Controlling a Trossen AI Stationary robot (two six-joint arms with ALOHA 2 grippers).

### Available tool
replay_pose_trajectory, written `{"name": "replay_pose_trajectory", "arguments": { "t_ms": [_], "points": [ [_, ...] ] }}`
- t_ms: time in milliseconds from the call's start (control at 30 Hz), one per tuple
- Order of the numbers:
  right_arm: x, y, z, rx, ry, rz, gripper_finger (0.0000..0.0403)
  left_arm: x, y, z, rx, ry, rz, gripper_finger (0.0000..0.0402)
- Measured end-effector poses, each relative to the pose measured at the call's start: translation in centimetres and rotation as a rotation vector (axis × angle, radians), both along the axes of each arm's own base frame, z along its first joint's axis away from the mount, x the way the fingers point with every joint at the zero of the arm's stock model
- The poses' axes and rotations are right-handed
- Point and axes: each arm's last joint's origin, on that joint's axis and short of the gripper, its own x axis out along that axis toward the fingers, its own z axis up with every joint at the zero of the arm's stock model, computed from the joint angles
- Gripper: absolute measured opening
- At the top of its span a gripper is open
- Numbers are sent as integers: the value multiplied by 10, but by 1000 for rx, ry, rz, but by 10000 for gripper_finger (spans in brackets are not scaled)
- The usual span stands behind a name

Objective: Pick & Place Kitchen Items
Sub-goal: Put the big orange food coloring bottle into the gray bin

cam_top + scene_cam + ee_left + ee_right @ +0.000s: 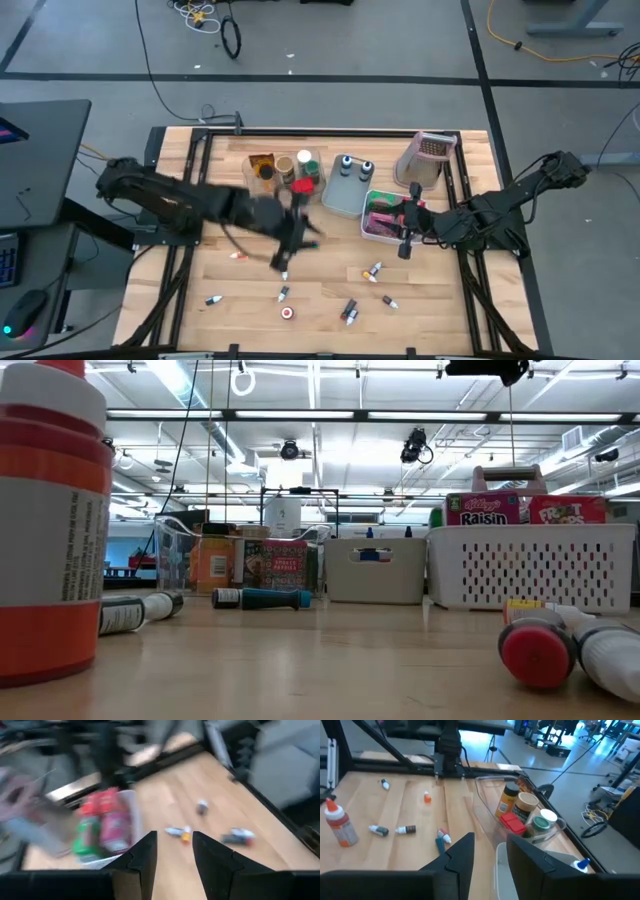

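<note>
Several tiny bottles lie scattered on the wooden table's near half, among them one (pixel 373 270) and a red-capped one (pixel 287 313). A white perforated bin (pixel 372 232) holds red, pink and green boxes (pixel 107 827). Short lidded jars (pixel 525 810) stand in a clear bin (pixel 262 180). My left gripper (pixel 284 260) hangs blurred over the table's middle, open with nothing between its fingers (pixel 172 862). My right gripper (pixel 405 245) hovers at the white bin's near right corner, open and empty (pixel 490 860).
A grey bin (pixel 350 190) with small bottles stands between the clear and white bins. A box grater stands at the far right. An orange-and-white bottle (pixel 50 520) stands upright close to the low camera. Black frame rails (pixel 190 200) border the table.
</note>
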Motion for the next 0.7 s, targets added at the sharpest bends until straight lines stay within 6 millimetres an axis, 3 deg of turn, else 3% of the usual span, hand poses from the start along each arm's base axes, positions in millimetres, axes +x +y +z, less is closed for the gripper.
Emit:
{"name": "replay_pose_trajectory", "arguments": {
  "t_ms": [167,367,533,700],
  "points": [
    [0,0,1,41,-16,-13,123,-8,-47,-16,49,69,-240,135],
    [1,0,0,118,-32,-31,123,-21,-83,-38,2,157,-324,135],
    [2,3,-2,158,-7,32,123,-33,-90,-80,-26,139,-264,135],
    [5,5,-5,152,13,46,123,-44,-89,-111,-150,-51,-260,135]
  ]
}}
